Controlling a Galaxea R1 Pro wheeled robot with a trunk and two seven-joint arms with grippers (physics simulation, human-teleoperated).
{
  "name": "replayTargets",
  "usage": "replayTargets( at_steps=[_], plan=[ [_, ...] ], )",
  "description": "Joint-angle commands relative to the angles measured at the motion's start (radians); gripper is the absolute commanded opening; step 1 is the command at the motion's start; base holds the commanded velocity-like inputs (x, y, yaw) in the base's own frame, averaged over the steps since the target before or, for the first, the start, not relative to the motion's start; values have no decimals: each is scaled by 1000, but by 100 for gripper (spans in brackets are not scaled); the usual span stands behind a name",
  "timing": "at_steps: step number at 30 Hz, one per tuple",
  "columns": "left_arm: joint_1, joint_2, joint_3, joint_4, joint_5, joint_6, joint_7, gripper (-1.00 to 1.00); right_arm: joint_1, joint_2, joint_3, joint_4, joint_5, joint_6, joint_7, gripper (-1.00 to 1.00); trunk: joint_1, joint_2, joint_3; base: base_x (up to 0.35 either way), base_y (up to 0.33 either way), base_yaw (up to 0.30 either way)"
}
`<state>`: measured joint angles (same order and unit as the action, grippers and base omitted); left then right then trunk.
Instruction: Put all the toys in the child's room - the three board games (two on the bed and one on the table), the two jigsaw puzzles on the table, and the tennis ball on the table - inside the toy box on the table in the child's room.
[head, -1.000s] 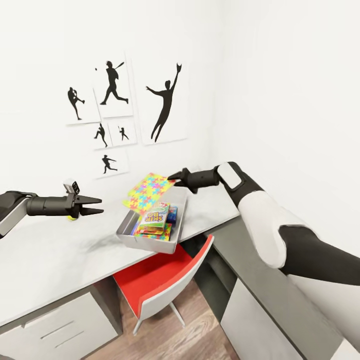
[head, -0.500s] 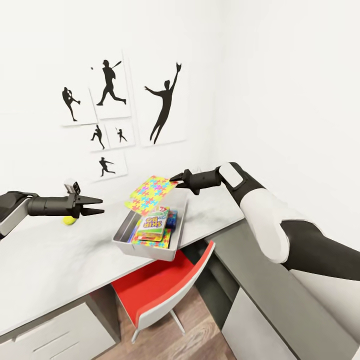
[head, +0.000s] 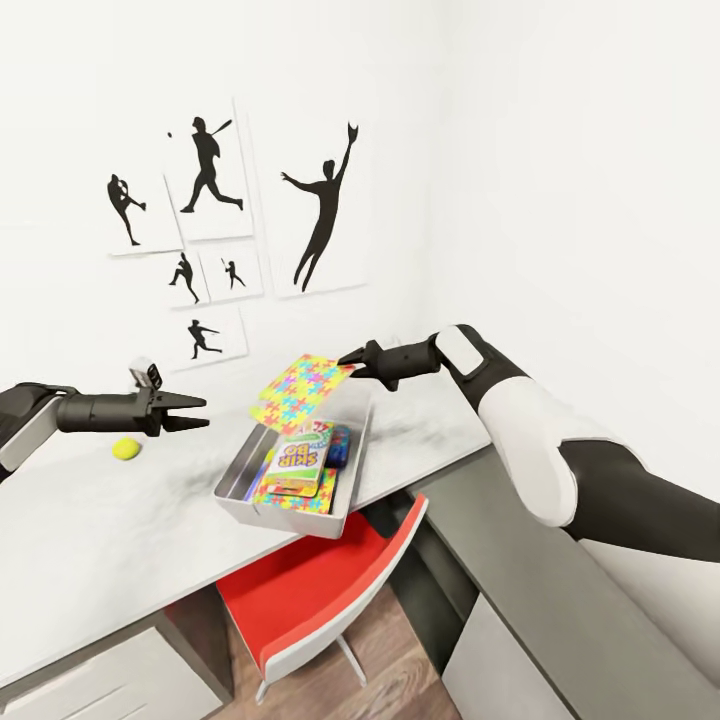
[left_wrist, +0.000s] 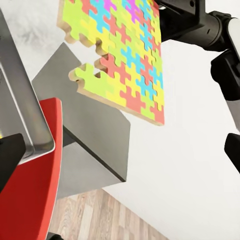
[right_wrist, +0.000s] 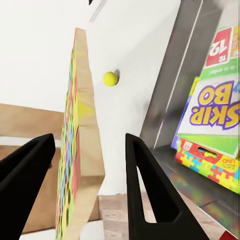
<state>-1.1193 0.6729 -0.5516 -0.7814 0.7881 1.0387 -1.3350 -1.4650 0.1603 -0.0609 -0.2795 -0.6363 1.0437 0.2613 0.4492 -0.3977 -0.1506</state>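
So the right gripper (head: 349, 359) has the jigsaw puzzle (head: 298, 388) pinched by one edge, jaws clamped on the board, and the puzzle hangs tilted out from the fingertips over the far end of the toy box (head: 232, 470). In the right wrist view the puzzle (right_wrist: 80, 145) sits edge-on between the two dark fingers (right_wrist: 145, 185), with the colourful face turned toward one of them and the plain brown back toward the other. Past the fingertips on that same view you can see the tennis ball (right_wrist: 110, 78) lying on the white table (right_wrist: 130, 60), well apart from the box. Inside the toy box there's a Skip-Bo board game (head: 297, 461) on top of a stack, with another puzzle-patterned box (right_wrist: 212, 168) underneath it. The left gripper (head: 197, 412) is held out over the table with its jaws spread and nothing between them; the tennis ball (head: 125, 449) is below and behind the jaws, near the wrist rather than the tips. A red chair (head: 300, 600) is tucked under the table (head: 100, 530) just below the toy box. Baseball silhouette posters (head: 320, 210) hang on the wall behind.
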Motion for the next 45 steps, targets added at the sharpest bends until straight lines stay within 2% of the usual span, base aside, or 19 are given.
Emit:
replayTargets(
  at_steps=[1, 7, 9, 12, 15, 22, 39, 42, 45],
  plan=[
    [-2, 1, -5, 1, 3, 9, -4, 100, -2, 0, -5, 3, 11, 4, 6, -100, 1, -2, -2, 32, -1, 0],
    [-1, 6, -4, 1, 3, 9, -3, 100, -22, 3, 4, 81, 25, 4, 5, -100, 1, -2, -2, 10, 0, 0],
    [-1, 6, -4, 3, 3, 9, -4, 100, -26, 6, 33, 96, 41, 4, 5, -100, 1, -2, -2, 2, 0, 0],
    [-1, 7, -5, 3, 3, 9, -4, 100, -28, 5, 103, 108, 61, 4, 7, -100, 1, -2, -2, 0, 0, 0],
    [1, 6, -5, 4, 3, 9, -4, 100, -29, 0, 130, 110, 67, 4, 12, -100, 1, -2, -2, 0, 0, 0],
    [1, 6, -4, 4, 3, 9, -3, 100, -29, 5, 145, 111, 69, 4, 15, -100, 1, -2, -2, 0, 0, 0],
    [2, 6, -4, 4, 3, 9, -3, 100, -28, 14, 149, 111, 74, 4, 12, -100, 1, -2, -2, 60, 19, 0],
    [2, 5, -4, 4, 3, 9, -3, 100, -28, 14, 160, 111, 74, 4, 12, -100, 1, -2, -2, 40, 20, 0],
    [2, 5, -4, 4, 3, 9, -4, 100, -27, 14, 194, 111, 74, 4, 11, -100, 1, -2, -2, 12, 6, 0]
  ],
)
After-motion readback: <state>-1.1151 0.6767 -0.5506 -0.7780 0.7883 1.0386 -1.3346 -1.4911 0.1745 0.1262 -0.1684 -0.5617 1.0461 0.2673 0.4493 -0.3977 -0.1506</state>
